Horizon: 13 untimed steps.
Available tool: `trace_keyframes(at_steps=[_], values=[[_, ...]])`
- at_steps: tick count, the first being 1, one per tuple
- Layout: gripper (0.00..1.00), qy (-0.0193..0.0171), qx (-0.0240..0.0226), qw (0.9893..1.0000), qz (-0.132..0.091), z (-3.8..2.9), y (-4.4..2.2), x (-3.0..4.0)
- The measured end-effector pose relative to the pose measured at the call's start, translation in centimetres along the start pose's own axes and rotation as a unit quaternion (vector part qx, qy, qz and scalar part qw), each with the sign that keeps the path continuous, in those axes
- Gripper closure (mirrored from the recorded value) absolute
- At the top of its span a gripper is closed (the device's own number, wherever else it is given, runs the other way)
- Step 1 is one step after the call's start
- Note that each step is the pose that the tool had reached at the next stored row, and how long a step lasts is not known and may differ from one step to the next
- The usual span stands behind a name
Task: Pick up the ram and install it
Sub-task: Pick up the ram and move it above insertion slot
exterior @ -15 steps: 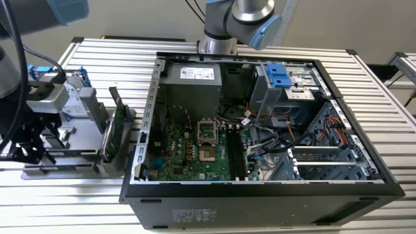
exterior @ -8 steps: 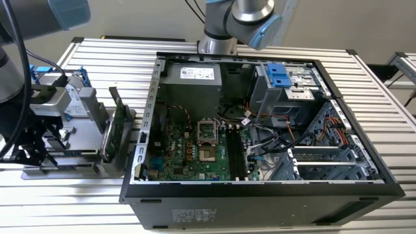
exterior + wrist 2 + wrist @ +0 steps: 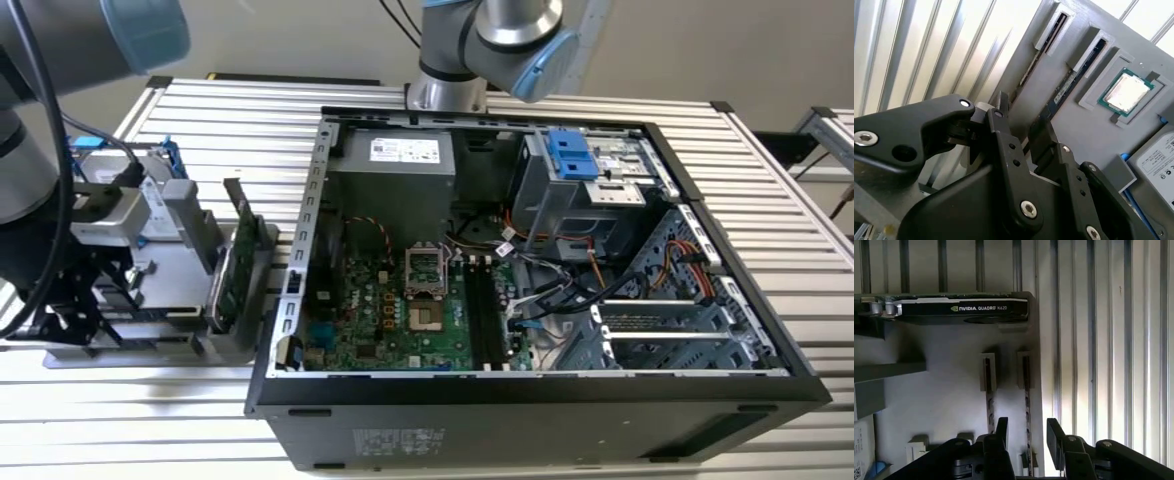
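Exterior view: the arm (image 3: pixel 40 150) hung over the grey holder (image 3: pixel 147 345) on the slatted surface (image 3: pixel 761 190), at the exterior view's left of the open computer case (image 3: pixel 534 425). A green card (image 3: pixel 230 265) stood upright in the holder, near the case wall.

First wrist view: the fingers (image 3: pixel 1002 429) were wide apart with nothing in them. The ram (image 3: pixel 1026 400) stood on edge in its holder slot, in line with the gap. A second stick (image 3: pixel 989 400) sat in the next slot, just outside one finger. A graphics card (image 3: pixel 954 310) lay further along the holder.

Second wrist view: the fingers (image 3: pixel 1000 115) were again open and empty. The ram (image 3: pixel 1029 70) was in the slot nearest the holder's edge, then came the second stick (image 3: pixel 1066 85), the processor chip (image 3: pixel 1126 92) and the hard drive (image 3: pixel 1159 165).

My read: this was lining up for the grasp, not yet made. I couldn't tell the height above the stick.
- The gap should be centred on the ram's thin edge, with the pads square to its flat faces.
- The approach should be straight down, because the finger beside the second stick had little room and any skew could clip it.
- The grip should sit mid-length so the stick doesn't tilt in the slot.
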State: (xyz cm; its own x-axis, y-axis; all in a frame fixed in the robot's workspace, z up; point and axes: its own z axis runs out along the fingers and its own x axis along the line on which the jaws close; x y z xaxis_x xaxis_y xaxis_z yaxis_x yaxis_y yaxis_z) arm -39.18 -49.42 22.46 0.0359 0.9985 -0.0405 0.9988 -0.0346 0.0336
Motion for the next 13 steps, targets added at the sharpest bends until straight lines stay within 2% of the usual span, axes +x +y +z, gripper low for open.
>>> trace_keyframes(at_steps=[13], values=[[0.00,-0.0008,-0.0001,1.0000,-0.001,1.46,-0.23,0.06]])
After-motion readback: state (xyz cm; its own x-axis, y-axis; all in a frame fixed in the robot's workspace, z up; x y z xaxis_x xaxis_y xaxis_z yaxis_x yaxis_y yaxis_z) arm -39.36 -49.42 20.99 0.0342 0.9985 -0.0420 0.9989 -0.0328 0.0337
